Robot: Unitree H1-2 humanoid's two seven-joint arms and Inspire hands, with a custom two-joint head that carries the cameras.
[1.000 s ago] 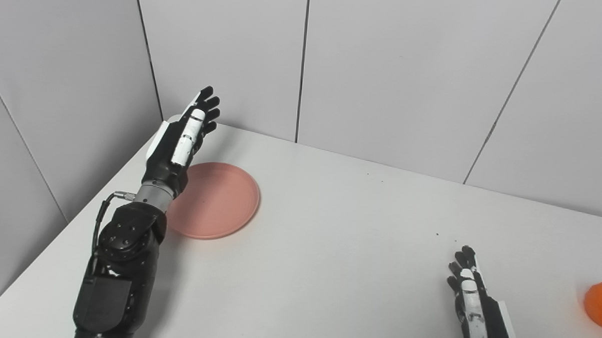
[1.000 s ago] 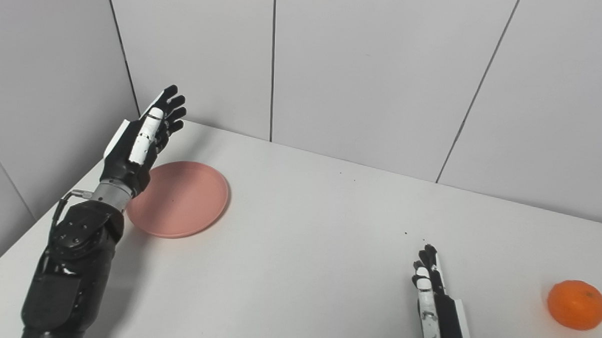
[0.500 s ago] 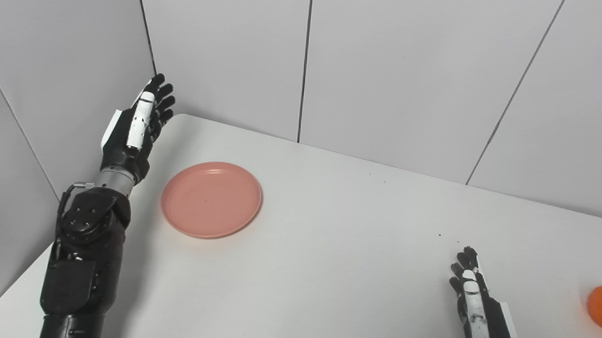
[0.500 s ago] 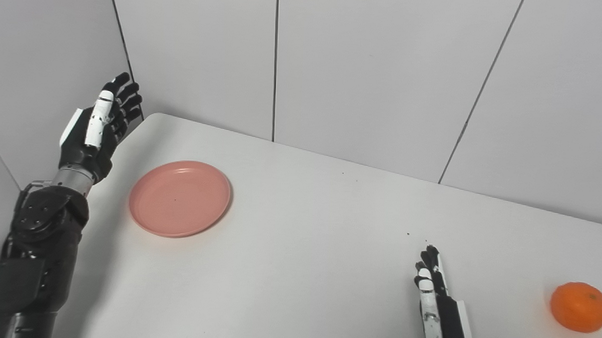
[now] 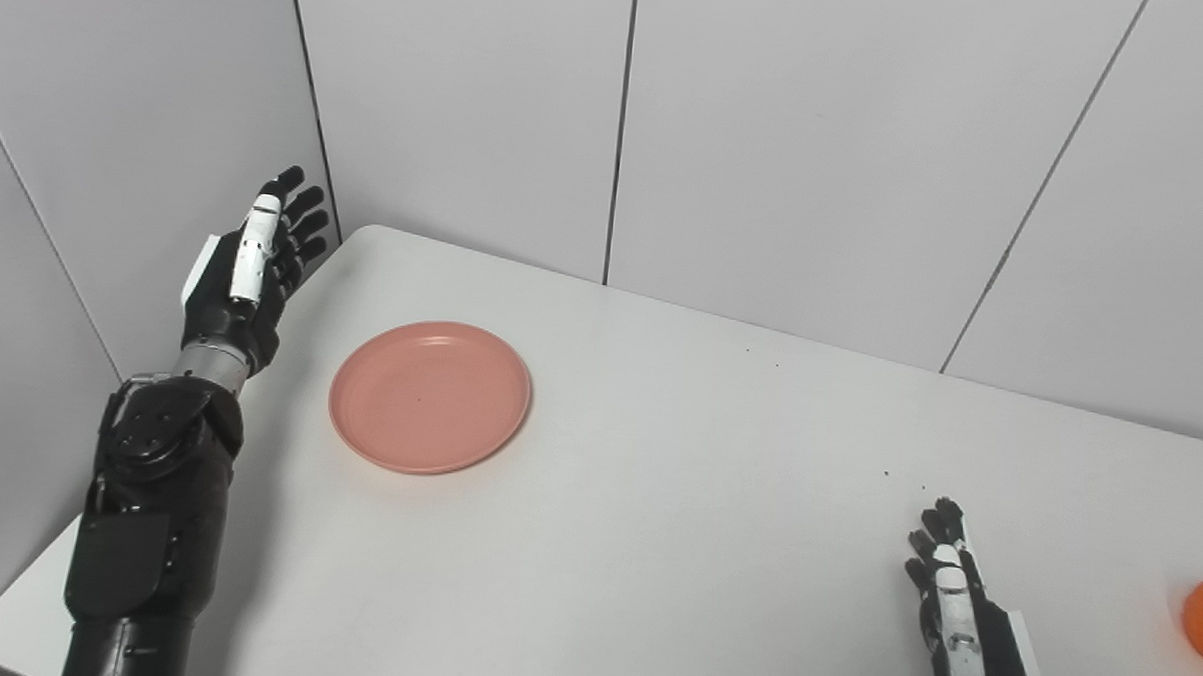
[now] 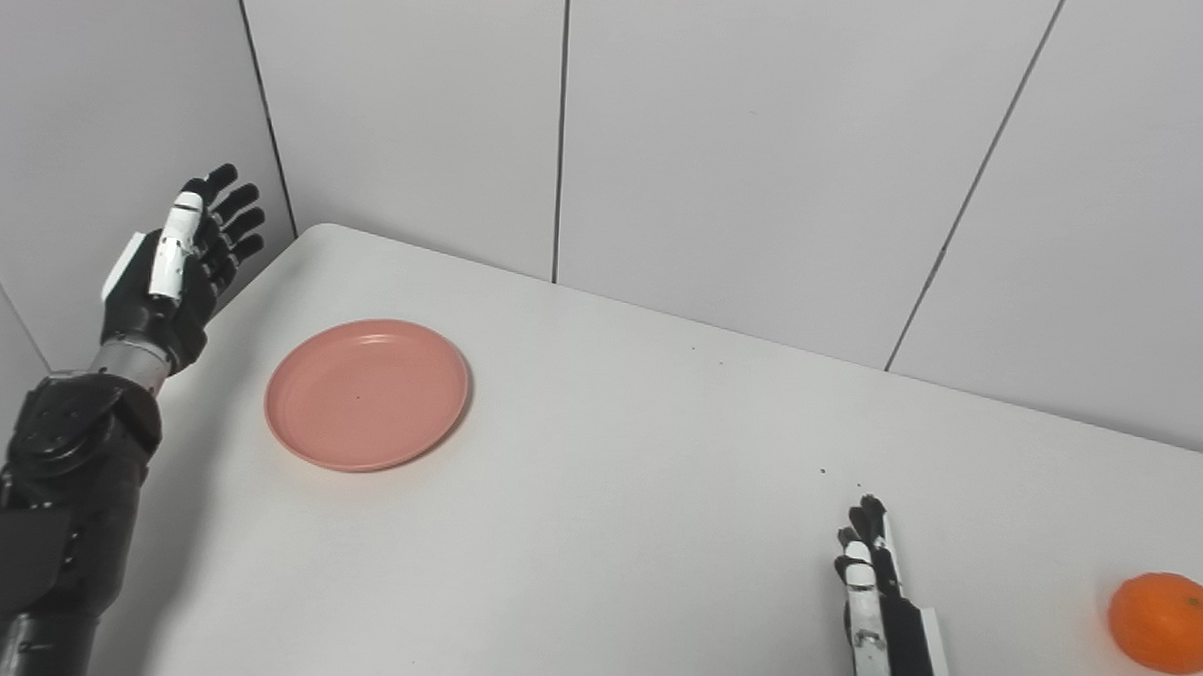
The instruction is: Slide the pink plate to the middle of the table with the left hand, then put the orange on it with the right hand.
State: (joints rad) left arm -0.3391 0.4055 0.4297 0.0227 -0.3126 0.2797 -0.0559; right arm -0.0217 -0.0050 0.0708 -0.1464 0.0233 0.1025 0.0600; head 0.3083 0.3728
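Left robot hand [image 5: 248, 276] raised beside the desk's [image 5: 656, 500] left edge, fingers spread and pointing up, palm turned toward the pink plate [image 5: 429, 395]. Holds nothing. Clear gap between hand and plate; no contact.

Plate sits flat toward the left rear of the desk, well short of the middle. Orange [image 6: 1168, 622] rests on the desk at far right, well apart from the plate.

Right robot hand [image 6: 877, 613] lies low near the front edge, fingers straight and side by side, empty, some way left of the orange. Looks like it is waiting.

Step in hand, by my reading: get the left hand onto the plate for the slide. To do it well:
- bring the fingers down to the plate's left rim, low against the desk, so the push goes sideways and does not tip the rim up
- push through the plate's centre line, or it will likely spin off the fingers
- go slowly; a smooth plate on a smooth top probably skids on after release
- stop near the desk's middle, within the right hand's reach

Views differ mainly at the right: the right eye view shows the whole orange, with its stem dimple; the left eye view cuts it at the frame edge, only a sliver showing. The left eye view shows a little more of the left arm's lower part.
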